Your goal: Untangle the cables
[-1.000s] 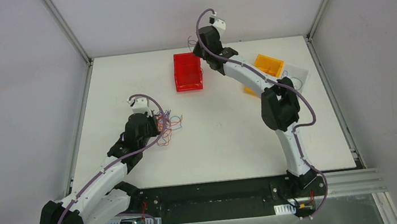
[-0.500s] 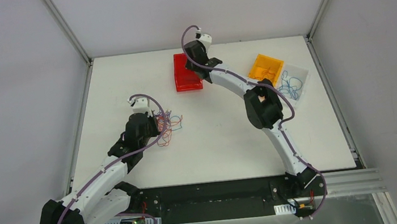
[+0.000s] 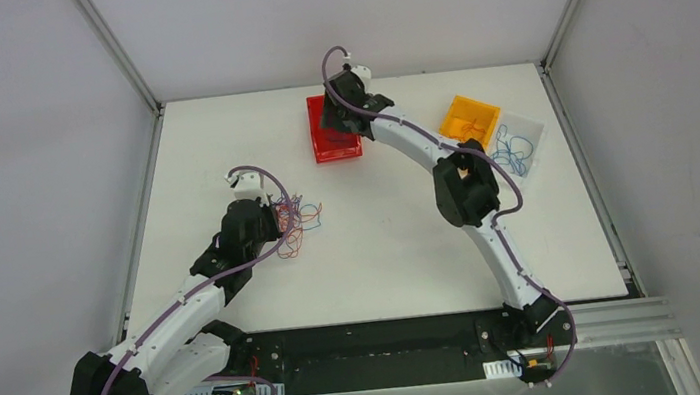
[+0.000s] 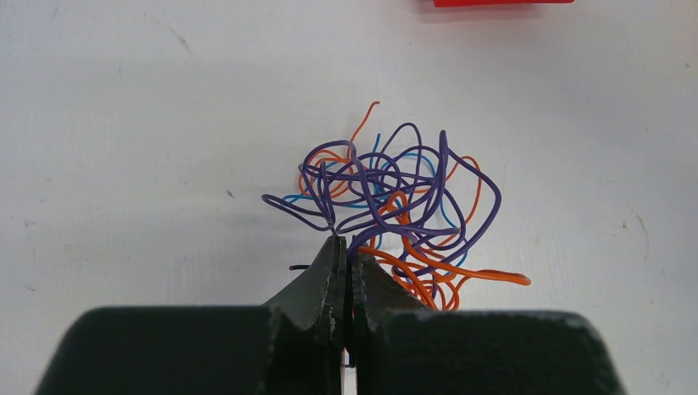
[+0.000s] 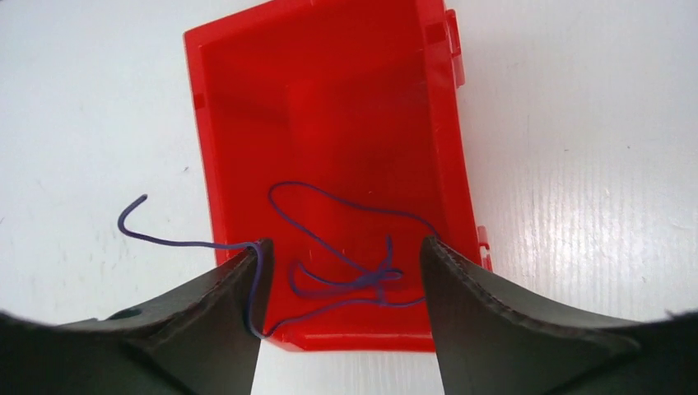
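A tangle of purple, orange and blue cables (image 4: 387, 189) lies on the white table, left of centre (image 3: 300, 219). My left gripper (image 4: 346, 247) is shut on a purple strand at the tangle's near edge. My right gripper (image 5: 342, 255) hangs open over the red bin (image 5: 329, 107) at the back of the table (image 3: 324, 145). A single purple cable (image 5: 374, 280) lies loose and knotted on the bin's floor. One end runs up along the inner face of my left finger (image 5: 247, 280) and out over the bin's left wall.
An orange bin (image 3: 473, 117) stands at the back right. Beside it is a clear tray (image 3: 531, 127) holding blue cables (image 3: 513, 149). Metal frame posts rise at the table's back corners.
The right arm came down over the red bin and opened, and the purple cable now lies in the bin. The left arm has not moved.
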